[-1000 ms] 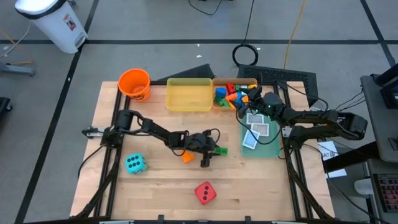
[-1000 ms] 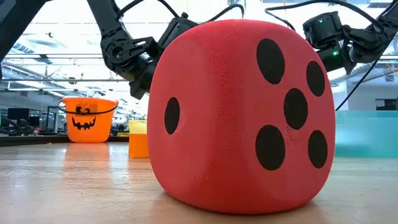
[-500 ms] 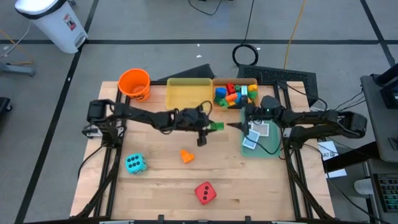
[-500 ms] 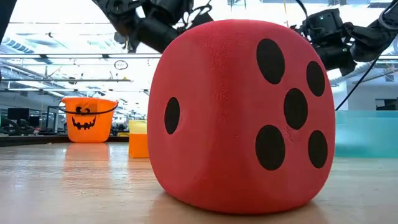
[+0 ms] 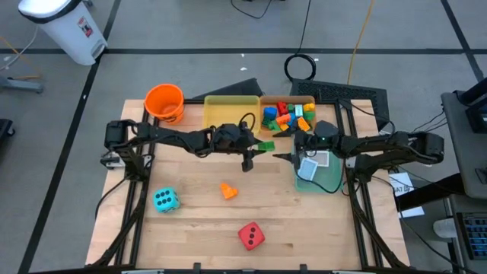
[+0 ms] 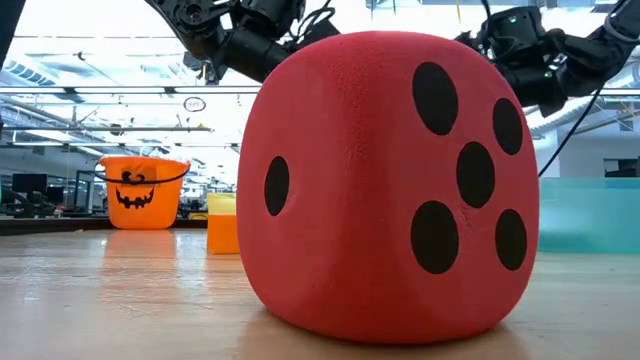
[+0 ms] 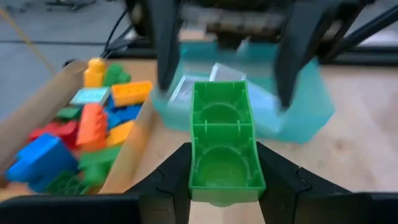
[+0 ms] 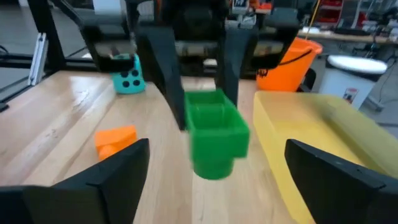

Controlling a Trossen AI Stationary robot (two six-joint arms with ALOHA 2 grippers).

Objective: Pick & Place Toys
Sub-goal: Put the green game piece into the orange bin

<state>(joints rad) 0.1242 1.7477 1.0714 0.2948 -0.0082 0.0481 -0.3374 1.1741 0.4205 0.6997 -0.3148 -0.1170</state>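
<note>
Clamping a glossy green plastic brick (image 7: 222,140) by its flat sides, the left gripper (image 5: 256,150) hangs above the desk (image 5: 198,221) just in front of the yellow tray (image 5: 230,116), its jaws grasping the hollow, two-stud block, whose round sockets face the wrist camera. Facing it at close range, the right gripper (image 5: 285,156) reaches out from over the translucent teal tray (image 5: 323,176) with its jaws released and spread wide, the brick between their tips but untouched. White playing cards (image 5: 315,160) lie in the teal tray. Behind both grippers, a brown-walled bin (image 5: 288,101) holds a heap of studded bricks (image 5: 283,116) in blue, orange, red, green and yellow. On the bare wood lie an orange brick (image 5: 228,190), a soft cyan die (image 5: 164,199) and a foam-textured red die (image 5: 251,235) with black pips. A round orange bucket (image 5: 164,102) stands at the far left corner
</note>
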